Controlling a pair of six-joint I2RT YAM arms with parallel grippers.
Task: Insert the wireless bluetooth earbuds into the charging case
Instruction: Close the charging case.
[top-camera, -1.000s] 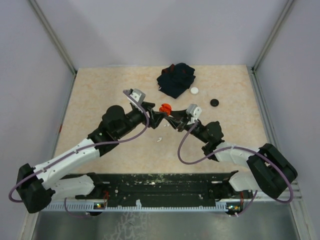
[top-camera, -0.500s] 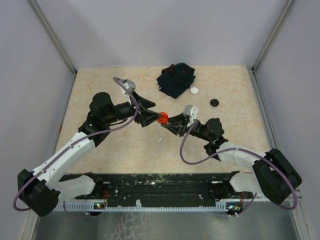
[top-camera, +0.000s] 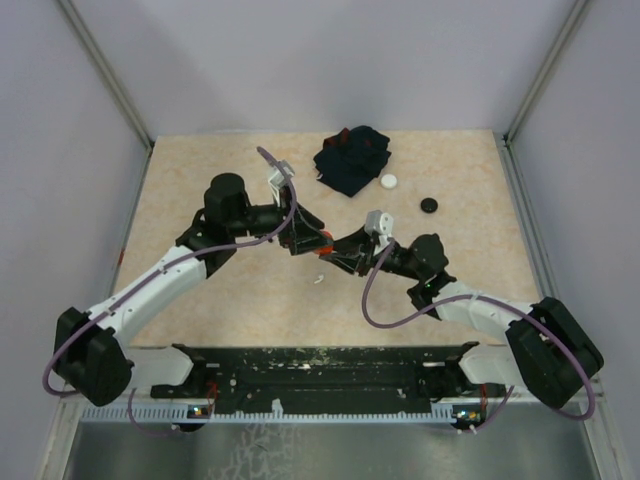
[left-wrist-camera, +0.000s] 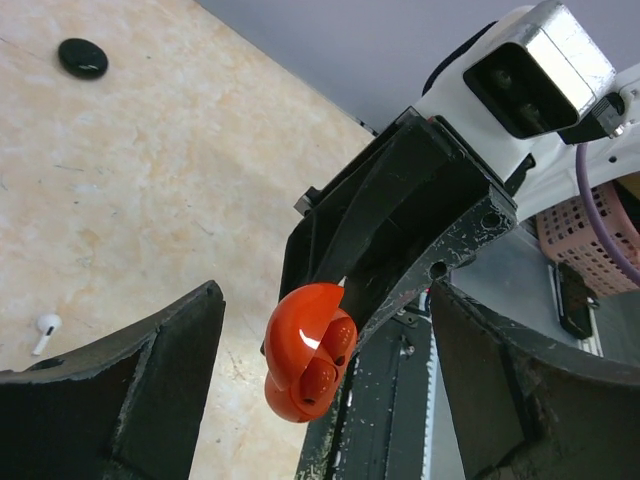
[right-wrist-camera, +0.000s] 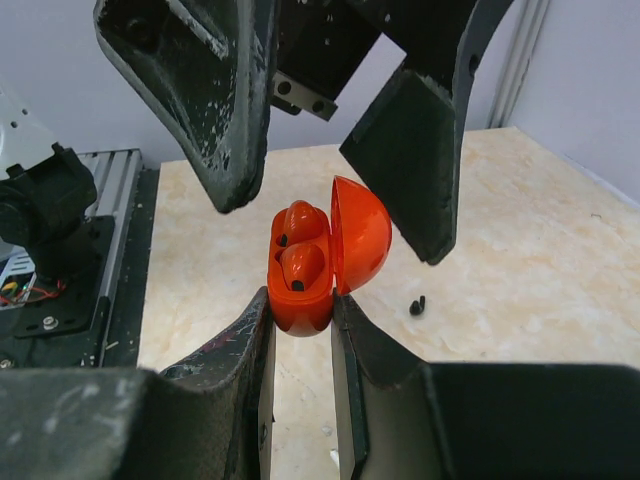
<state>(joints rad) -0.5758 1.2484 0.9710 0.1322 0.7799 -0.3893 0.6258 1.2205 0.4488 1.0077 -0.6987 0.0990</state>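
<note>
Right gripper (right-wrist-camera: 300, 300) is clamped on the glossy orange-red clamshell charging case (right-wrist-camera: 300, 318), lid hinged open, with its two wells empty. Left gripper (left-wrist-camera: 325, 300) is spread wide, fingers either side of the case, touching nothing. A white stemmed earbud (left-wrist-camera: 45, 328) lies on the beige tabletop (left-wrist-camera: 130, 180).

The spread black fingers (left-wrist-camera: 150, 380) of the left end effector (left-wrist-camera: 325, 300) flank the open orange-red plastic charging case (left-wrist-camera: 300, 345), narrow gaps either side; the right end effector (right-wrist-camera: 300, 303) clamps its base, closing that side. A small white earbud (left-wrist-camera: 45, 328) lies on the beige speckled surface (left-wrist-camera: 150, 150) nearby.
</note>
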